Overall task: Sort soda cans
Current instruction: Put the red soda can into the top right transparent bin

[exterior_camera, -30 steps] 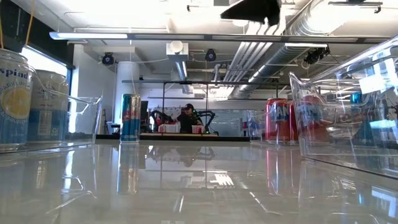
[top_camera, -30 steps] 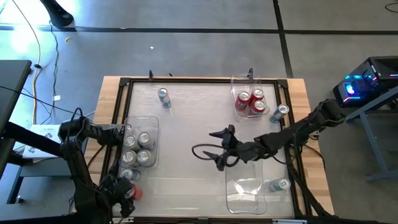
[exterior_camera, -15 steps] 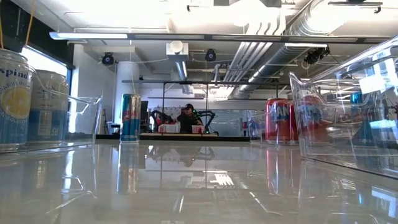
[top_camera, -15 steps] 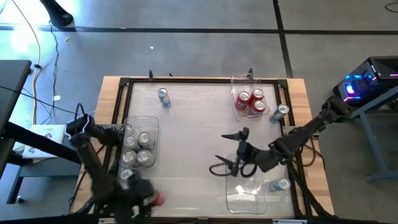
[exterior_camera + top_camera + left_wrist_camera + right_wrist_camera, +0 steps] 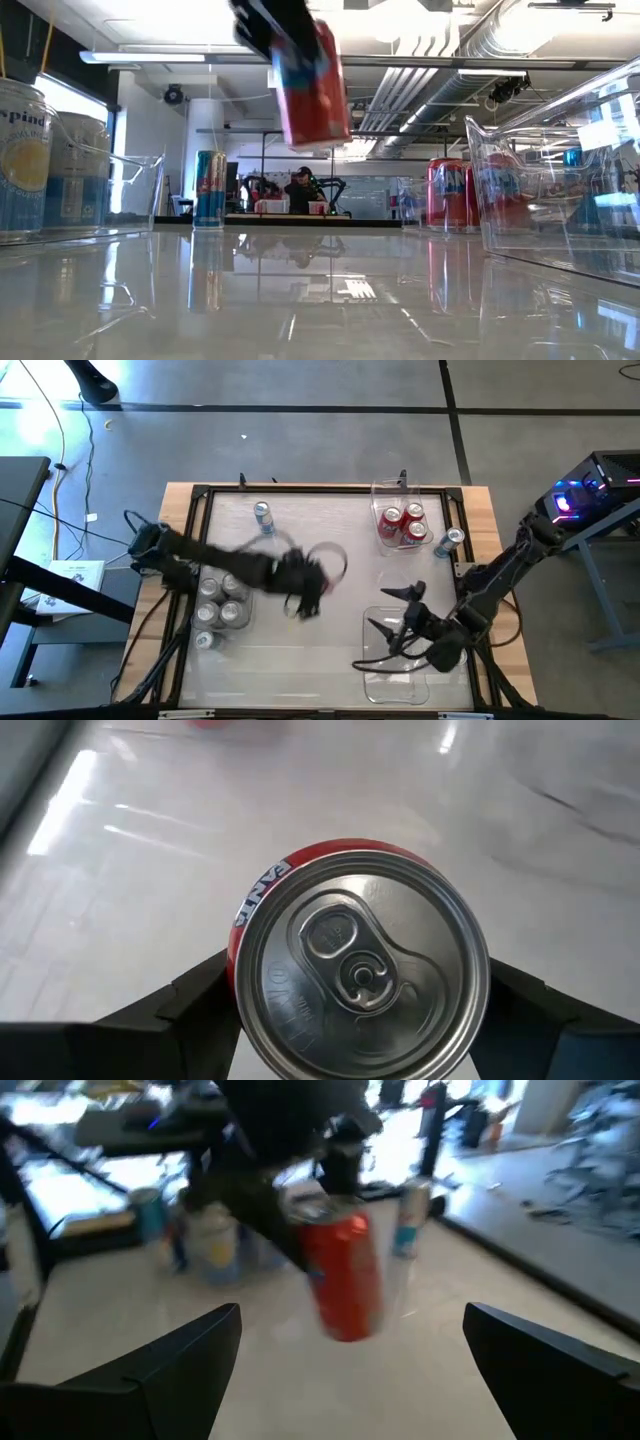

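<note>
Overhead, the table [image 5: 330, 650] was a pale glossy sheet inside a dark frame on a wooden top. Two dark arms reached over it. The left arm [image 5: 215, 562] stretched from the left edge towards the middle, blurred. The right arm [image 5: 495, 575] came in from the right edge and bent towards the near side.

Three clear plastic bins sat on the surface. The left bin [image 5: 243, 554] held several silver-grey cans [image 5: 222, 600], and one more silver can [image 5: 203, 641] stood just outside its near end. The far right bin [image 5: 392, 488] held three red cans [image 5: 403, 525]. The near right bin [image 5: 395, 685] lay under the right gripper; what it held could not be told.

The left gripper [image 5: 305, 592] hung above the middle of the table, its fingers clamped on a red can [image 5: 312, 85] well clear of the surface. Its wrist camera looked down on that can's silver top, one finger [image 5: 190, 1005] pressing each side. The right gripper [image 5: 395, 612] hovered over the far edge of the near right bin with its fingers spread wide and nothing between them.

A blue can [image 5: 263, 516] stood alone near the far edge. Another can [image 5: 449, 541] stood upright at the right frame, beside the far right bin.
</note>
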Controlling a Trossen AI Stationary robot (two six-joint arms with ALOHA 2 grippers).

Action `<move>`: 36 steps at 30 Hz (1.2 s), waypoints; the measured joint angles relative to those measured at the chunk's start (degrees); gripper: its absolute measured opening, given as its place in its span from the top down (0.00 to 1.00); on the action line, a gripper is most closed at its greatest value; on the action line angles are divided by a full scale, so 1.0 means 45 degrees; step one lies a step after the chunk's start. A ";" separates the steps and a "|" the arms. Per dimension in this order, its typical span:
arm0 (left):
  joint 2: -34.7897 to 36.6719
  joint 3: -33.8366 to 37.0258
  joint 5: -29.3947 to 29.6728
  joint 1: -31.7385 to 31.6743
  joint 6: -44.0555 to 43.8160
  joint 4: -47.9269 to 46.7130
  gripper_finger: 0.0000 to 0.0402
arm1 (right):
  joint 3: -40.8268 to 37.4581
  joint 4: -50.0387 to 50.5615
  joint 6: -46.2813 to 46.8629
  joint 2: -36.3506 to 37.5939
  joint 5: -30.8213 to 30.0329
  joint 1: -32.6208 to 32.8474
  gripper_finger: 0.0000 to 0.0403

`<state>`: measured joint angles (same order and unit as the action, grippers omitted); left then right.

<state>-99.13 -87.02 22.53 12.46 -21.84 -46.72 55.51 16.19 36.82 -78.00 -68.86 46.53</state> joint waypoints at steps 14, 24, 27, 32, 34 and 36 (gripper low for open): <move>-0.1799 0.0015 -0.2147 -0.2824 0.2272 0.1136 0.26 | -0.0005 0.1047 0.3615 0.0000 -0.1592 0.0238 0.06; -0.3056 -0.0024 -0.3097 -0.2689 0.2880 0.2380 0.19 | -0.0005 0.0658 0.3861 0.0000 -0.1034 -0.0617 0.06; -0.3265 -0.0028 -0.3824 -0.2813 0.3047 0.2254 0.17 | -0.0005 0.0519 0.3953 -0.0005 -0.0792 -0.0681 0.06; -0.3332 -0.0005 -0.4679 -0.3016 0.3239 0.2188 0.15 | -0.0005 0.0541 0.4386 -0.0005 -0.0777 -0.0681 0.06; -0.3197 -0.0005 -0.4712 -0.3027 0.3322 0.2159 0.14 | -0.0005 0.0541 0.4390 -0.0005 -0.0779 -0.0681 0.06; -0.3015 -0.0005 -0.4656 -0.3014 0.3288 0.2205 0.14 | -0.0005 0.0544 0.4503 -0.0005 -0.0619 -0.0681 0.06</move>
<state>-112.70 -87.05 1.58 -1.10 -7.05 -36.80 55.48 18.64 57.08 -78.02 -71.65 43.46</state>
